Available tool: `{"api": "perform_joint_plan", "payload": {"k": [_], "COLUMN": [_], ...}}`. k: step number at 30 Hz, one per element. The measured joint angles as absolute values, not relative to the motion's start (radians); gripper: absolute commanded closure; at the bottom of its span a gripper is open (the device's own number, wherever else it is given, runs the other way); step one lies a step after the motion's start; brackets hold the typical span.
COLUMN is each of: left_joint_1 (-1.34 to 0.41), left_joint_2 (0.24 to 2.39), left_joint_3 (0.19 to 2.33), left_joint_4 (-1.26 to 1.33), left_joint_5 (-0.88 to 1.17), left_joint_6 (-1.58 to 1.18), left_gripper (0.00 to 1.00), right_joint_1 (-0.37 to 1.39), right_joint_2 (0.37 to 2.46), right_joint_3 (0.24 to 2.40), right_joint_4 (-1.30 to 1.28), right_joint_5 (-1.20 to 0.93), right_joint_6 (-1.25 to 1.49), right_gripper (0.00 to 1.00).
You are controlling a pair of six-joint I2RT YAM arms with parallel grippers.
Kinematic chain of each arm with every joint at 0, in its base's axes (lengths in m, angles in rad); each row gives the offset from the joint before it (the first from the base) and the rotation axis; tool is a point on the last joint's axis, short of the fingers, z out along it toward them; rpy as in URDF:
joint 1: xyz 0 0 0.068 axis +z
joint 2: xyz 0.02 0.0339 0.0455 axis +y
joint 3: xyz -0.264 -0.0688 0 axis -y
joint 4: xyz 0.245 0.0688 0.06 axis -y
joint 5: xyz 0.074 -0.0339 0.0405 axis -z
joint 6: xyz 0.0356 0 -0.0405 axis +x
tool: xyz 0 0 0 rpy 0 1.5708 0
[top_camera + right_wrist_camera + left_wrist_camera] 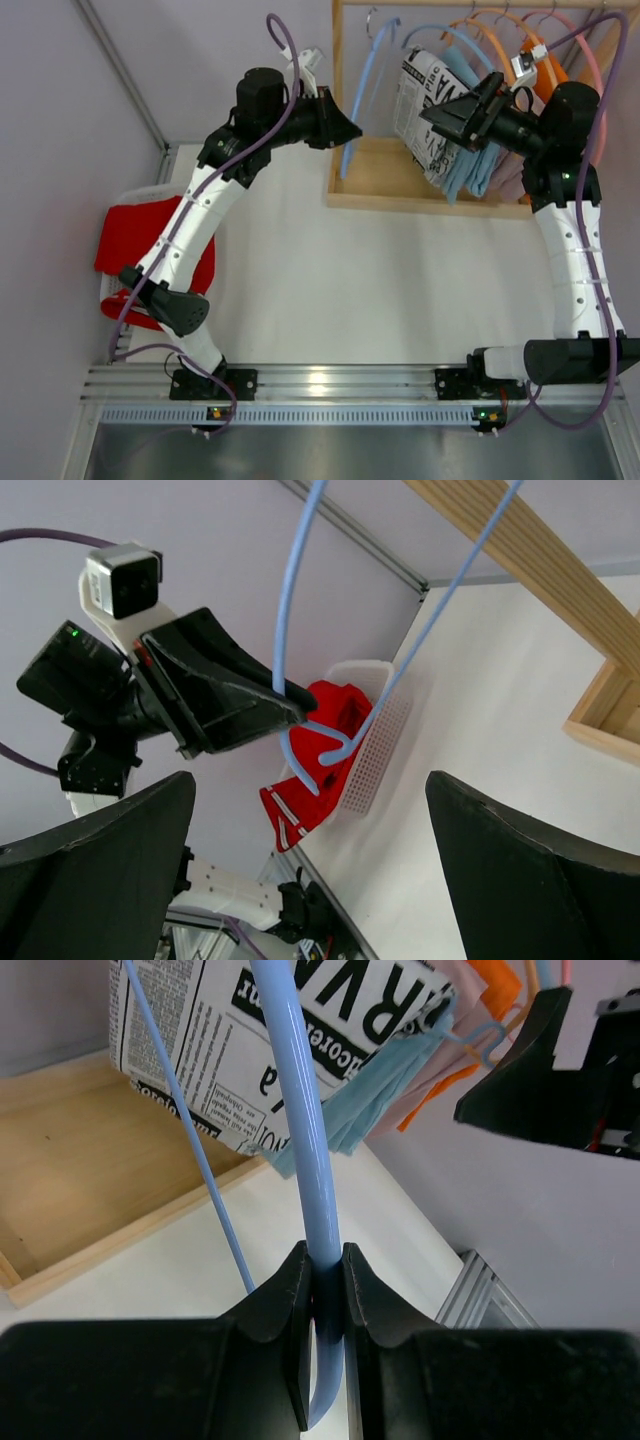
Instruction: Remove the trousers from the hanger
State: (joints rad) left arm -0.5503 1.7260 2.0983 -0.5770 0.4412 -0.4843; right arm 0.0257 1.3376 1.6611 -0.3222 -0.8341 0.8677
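From above, the left gripper (345, 128) meets a bare light-blue plastic hanger (360, 100) beside newsprint-patterned white trousers (420, 100) on the wooden rack (390, 180). Red cloth trousers (135, 235) lie in a white mesh basket (135, 193). Both wrist views show the left fingers clamped on the hanger's rod. The right wrist view shows the right gripper (310, 778) spread wide, empty.

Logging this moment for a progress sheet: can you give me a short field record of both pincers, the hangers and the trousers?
Left pincer: shut on a bare light blue plastic hanger
Right pincer: open, holding nothing
Red cloth trousers: off any hanger, lying in the white mesh basket
White trousers with black newspaper print: hanging on the wooden rack
Light blue cloth trousers: hanging next to the printed pair
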Motion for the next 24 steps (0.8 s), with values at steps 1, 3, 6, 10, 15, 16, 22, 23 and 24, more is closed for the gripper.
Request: {"api": "perform_joint_plan", "payload": {"k": [1,3,6,10,15,16,22,23,24], "left_joint_1": [-0.548,-0.543,-0.535,-0.515,-0.468,-0.457,-0.403,-0.4,-0.398], "left_joint_2": [1.726,1.726,1.726,1.746,1.802,1.814,1.909,1.92,1.925], "left_joint_3": [2.115,2.139,2.172,2.236,2.278,2.28,2.307,2.308,2.308], "left_joint_4": [-0.577,-0.576,-0.578,-0.587,-0.564,-0.55,-0.49,-0.481,-0.473], "left_joint_5": [0.44,0.437,0.427,0.432,0.484,0.492,0.564,0.578,0.587], "left_joint_6": [-0.481,-0.476,-0.47,-0.472,-0.505,-0.512,-0.59,-0.601,-0.606], "left_gripper": [1.0,1.0,1.0,1.0,1.0,1.0,1.0,1.0,1.0], "right_joint_1": [0.026,0.026,0.029,0.031,0.031,0.031,0.031,0.031,0.031], "right_joint_2": [1.329,1.323,1.321,1.313,1.285,1.281,1.272,1.272,1.272], "right_joint_3": [1.647,1.628,1.612,1.61,1.61,1.61,1.61,1.61,1.61], "right_joint_4": [-0.317,-0.301,-0.272,-0.253,-0.24,-0.237,-0.225,-0.226,-0.226], "right_joint_5": [-0.841,-0.858,-0.878,-0.893,-0.903,-0.904,-0.907,-0.907,-0.907], "right_joint_6": [0.869,0.876,0.885,0.886,0.885,0.884,0.884,0.884,0.884], "right_gripper": [0.01,0.01,0.01,0.01,0.01,0.01,0.01,0.01,0.01]}}
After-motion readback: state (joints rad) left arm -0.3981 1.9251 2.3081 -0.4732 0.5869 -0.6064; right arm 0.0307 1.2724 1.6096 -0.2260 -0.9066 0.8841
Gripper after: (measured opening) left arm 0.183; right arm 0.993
